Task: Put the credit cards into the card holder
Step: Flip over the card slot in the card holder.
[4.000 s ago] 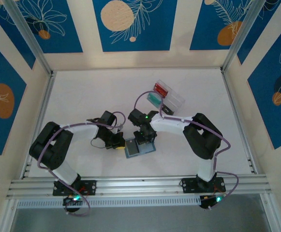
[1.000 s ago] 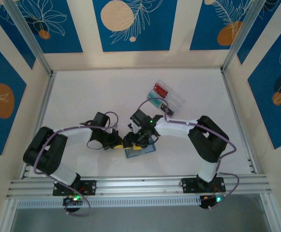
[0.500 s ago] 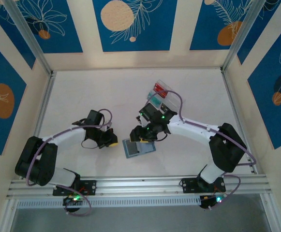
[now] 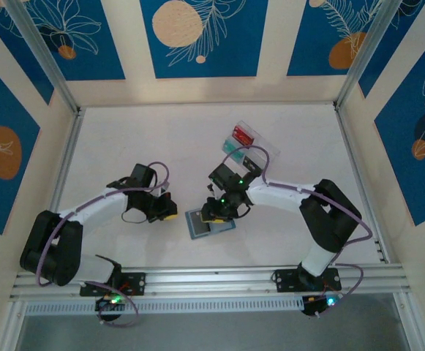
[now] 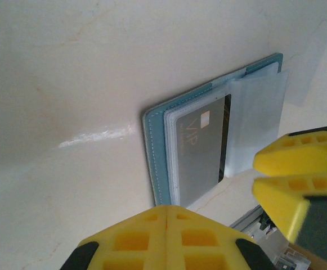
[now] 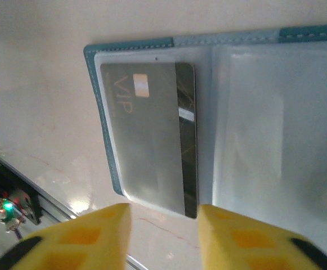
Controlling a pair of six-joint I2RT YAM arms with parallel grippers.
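The blue-grey card holder (image 4: 200,227) lies open on the table between the arms. A dark grey credit card (image 6: 146,135) marked VIP sits in its left clear sleeve, with one dark edge sticking out toward the fold. In the left wrist view the same card (image 5: 200,146) lies inside the open card holder (image 5: 152,146). My right gripper (image 4: 216,212) hovers over the holder's far edge. Its jaws (image 6: 163,222) stand apart, with nothing between them. My left gripper (image 4: 167,210) is shut and empty, a short way left of the holder. Its tips (image 5: 168,209) point at the holder's corner.
A clear plastic compartmented tray (image 4: 260,150) stands behind the holder to the right, with a red card (image 4: 241,135) and a green card (image 4: 232,150) in it. The right gripper's yellow fingers (image 5: 298,154) cross the right side of the left wrist view. Aluminium rails border the table.
The left gripper has drawn back to the left, away from the holder, and stayed shut. The right gripper swung out and came back over the holder, its jaws opening.
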